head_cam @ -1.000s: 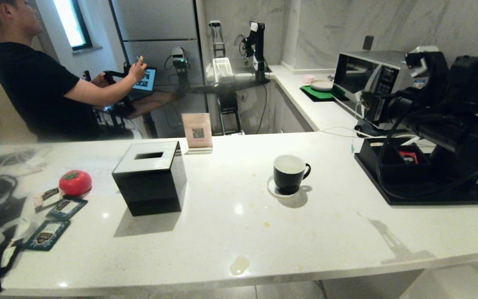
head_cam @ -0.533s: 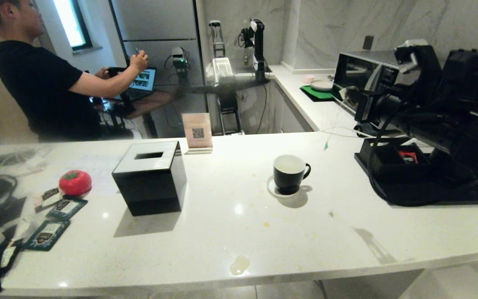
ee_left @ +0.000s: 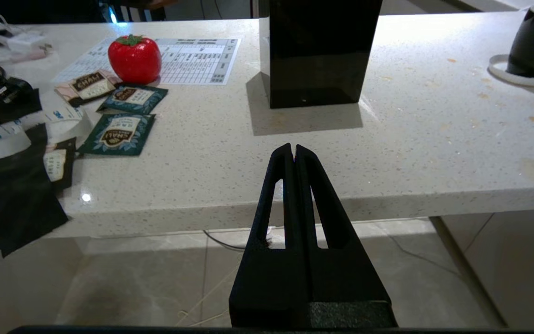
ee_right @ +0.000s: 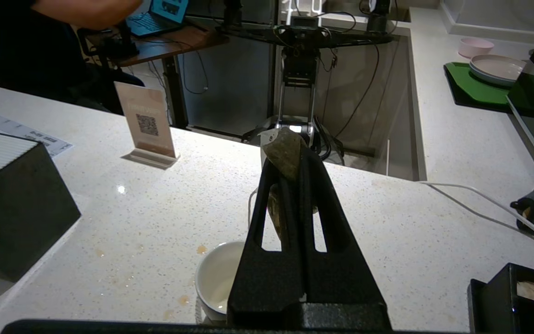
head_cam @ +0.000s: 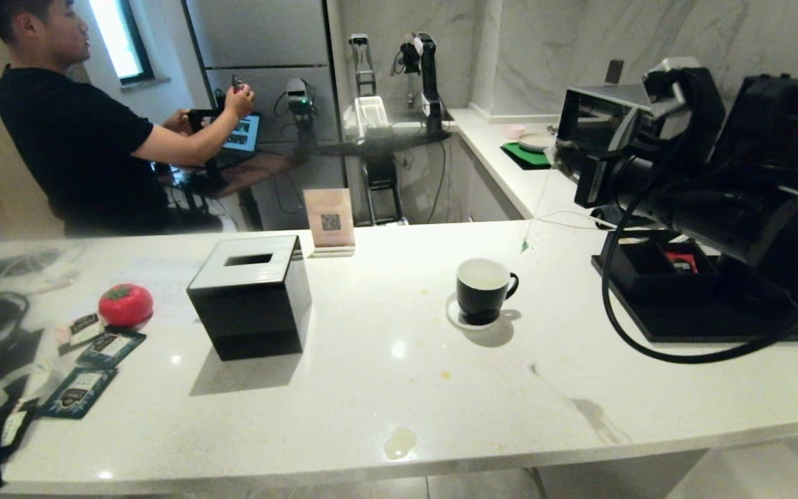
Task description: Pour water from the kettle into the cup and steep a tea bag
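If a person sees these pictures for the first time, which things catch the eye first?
First, the big black right arm at the right of the head view, its right gripper with jaws shut on a tea bag up high to the right of the cup on its white coaster. Next, the black tissue box and red tomato-shaped thing farther left.

I am facing a pale speckled stone worktop that is catching bright glints of overhead light. Behind it, grey-veined white marble walls are meeting at a corner above a white side counter. A bright window is glowing at the far left beside tall grey cabinet panels. Beige floor tiles are showing under the worktop's edge.
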`<state>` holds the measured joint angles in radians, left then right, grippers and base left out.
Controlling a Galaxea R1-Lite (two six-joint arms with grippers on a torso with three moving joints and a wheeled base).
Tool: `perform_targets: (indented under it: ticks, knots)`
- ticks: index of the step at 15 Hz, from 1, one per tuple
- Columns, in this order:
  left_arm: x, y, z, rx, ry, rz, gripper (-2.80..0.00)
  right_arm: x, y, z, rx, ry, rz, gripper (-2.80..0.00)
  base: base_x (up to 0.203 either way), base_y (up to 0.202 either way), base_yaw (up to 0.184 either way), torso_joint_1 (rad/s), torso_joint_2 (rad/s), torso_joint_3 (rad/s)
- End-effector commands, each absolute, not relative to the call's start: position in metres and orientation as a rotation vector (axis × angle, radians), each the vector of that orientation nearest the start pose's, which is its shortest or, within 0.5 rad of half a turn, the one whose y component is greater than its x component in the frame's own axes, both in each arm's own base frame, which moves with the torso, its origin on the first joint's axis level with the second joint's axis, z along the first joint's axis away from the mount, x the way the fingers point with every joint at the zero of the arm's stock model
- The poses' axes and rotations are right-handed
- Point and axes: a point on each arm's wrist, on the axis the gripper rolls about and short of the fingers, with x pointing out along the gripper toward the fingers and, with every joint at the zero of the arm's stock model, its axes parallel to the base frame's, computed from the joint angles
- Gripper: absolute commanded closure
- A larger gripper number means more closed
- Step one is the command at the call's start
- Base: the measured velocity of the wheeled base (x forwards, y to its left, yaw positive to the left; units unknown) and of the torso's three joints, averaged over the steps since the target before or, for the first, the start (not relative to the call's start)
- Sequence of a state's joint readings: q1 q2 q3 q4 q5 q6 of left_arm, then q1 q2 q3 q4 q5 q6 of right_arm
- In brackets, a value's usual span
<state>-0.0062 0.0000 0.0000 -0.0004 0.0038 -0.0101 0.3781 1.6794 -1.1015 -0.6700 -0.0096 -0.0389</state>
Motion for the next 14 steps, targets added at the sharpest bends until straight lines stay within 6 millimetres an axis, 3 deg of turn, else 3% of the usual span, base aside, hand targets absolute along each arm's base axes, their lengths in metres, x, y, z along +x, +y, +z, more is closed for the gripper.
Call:
perform_targets:
  ticks: [1, 14]
  knots:
    - [-0.023, 0.000, 0.076, 0.005, 0.000, -0.003, 0.00, 0.296, 0.123, 0.279, -0.019, -0.112, 0.381, 0.00, 0.000, 0.000, 0.000, 0.000, 0.00, 0.000]
    - [-0.024, -0.001, 0.084, 0.011, -0.052, -0.035, 0.00, 0.282, 0.134, 0.285, -0.018, -0.116, 0.434, 0.00, 0.000, 0.000, 0.000, 0.000, 0.00, 0.000]
